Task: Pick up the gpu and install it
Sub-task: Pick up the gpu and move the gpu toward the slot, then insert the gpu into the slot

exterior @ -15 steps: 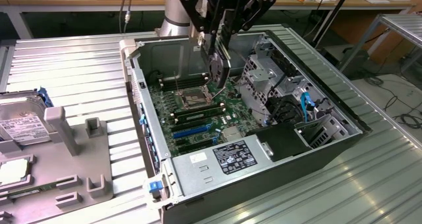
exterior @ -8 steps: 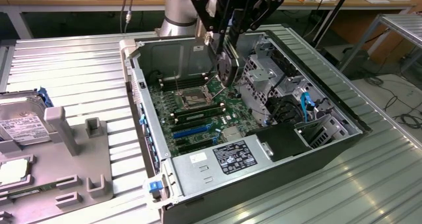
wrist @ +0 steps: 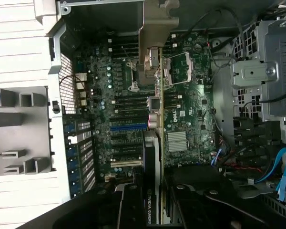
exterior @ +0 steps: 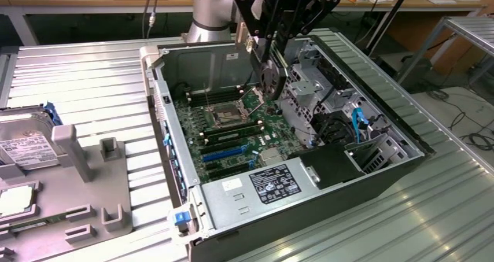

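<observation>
hard drive [exterior: 25, 145] cropped, gpu [exterior: 272, 81] perhaps half-hidden

Gpu [wrist: 151, 152] showed edge-on, clamped betw. the tool's [wrist: 155, 200] black fingers [wrist: 128, 210]; "NVIDIA QUADRO" was legible on its edge. Its silver bracket [wrist: 155, 28] stuck out at the far end, partly hiding the CPU socket [wrist: 181, 71]. Underneath lay the green mobo [wrist: 195, 109] w/ silver heatsink [wrist: 177, 141] & blue slot [wrist: 126, 127]. Metal drive cage [wrist: 271, 62] & blue cable [wrist: 283, 167] sat beside the mobo. Grey fixture [wrist: 19, 124] rested on the ribbed counter [wrist: 14, 14] outside the case.
</observation>
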